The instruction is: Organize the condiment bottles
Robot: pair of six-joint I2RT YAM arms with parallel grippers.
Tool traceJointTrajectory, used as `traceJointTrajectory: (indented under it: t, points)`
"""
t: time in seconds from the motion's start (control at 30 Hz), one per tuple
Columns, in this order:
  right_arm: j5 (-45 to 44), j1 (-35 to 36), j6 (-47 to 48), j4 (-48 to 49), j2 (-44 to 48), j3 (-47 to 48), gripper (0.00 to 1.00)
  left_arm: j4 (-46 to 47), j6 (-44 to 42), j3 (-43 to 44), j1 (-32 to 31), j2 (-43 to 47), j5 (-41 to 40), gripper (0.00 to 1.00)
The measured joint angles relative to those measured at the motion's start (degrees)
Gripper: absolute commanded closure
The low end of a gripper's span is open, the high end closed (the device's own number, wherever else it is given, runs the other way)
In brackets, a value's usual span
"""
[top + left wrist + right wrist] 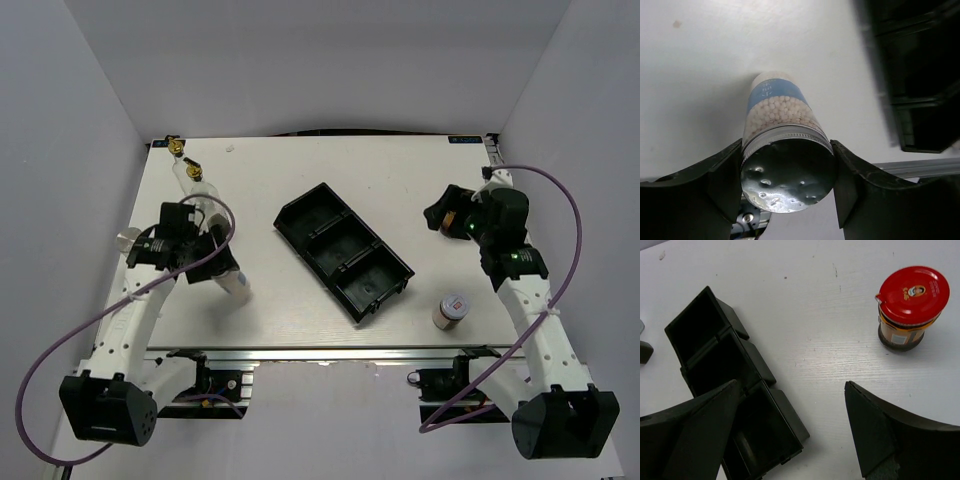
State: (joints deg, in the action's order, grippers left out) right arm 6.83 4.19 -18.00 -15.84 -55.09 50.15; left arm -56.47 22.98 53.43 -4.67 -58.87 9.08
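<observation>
**Left gripper has a shaker by the cap; tray lies off to its right**

The left gripper is clamped on a silver-capped shaker, with one finger pressed against each side of the cap. The shaker's long axis runs straight out along the gripper's own line: the cap sits back toward the wrist and the pellet-filled body points away toward the counter. Whether its base touches the counter I cannot tell. The black tray lies to the right of this gripper and a little ahead, near but apart, its compartments open. The next move likely turns on that relation: carry the shaker rightward and keep it end-on, so the base enters a compartment first. The left arm is plainly the nearer one for this bottle.

The right gripper hangs with its fingers wide apart, holding nothing. A red-capped jar stands upright ahead of it, out beyond its right finger and apart from it.
</observation>
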Motion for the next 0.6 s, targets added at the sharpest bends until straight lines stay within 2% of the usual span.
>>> traceJointTrajectory:
  t: [0.17, 0.33, 0.47, 0.6]
  points:
    - [-0.5, 0.0, -0.28, 2.23, 5.53, -6.1, 0.11, 3.3, 3.87, 13.68, -11.61, -7.96, -3.43, 0.76]
    - [-3.15, 0.0, -0.24, 4.81, 11.8, -9.9, 0.11, 13.14, 7.26, 24.15, -21.29, -17.9, -5.97, 0.76]
    - [-6.08, 0.0, -0.22, 5.75, 13.38, -10.62, 0.1, 17.42, 7.54, 33.64, -25.31, -26.67, -8.09, 0.77]
    - [-8.61, 0.0, -0.22, 5.73, 13.38, -10.64, 0.11, 20.15, 7.02, 43.45, -26.21, -36.15, -8.72, 0.78]
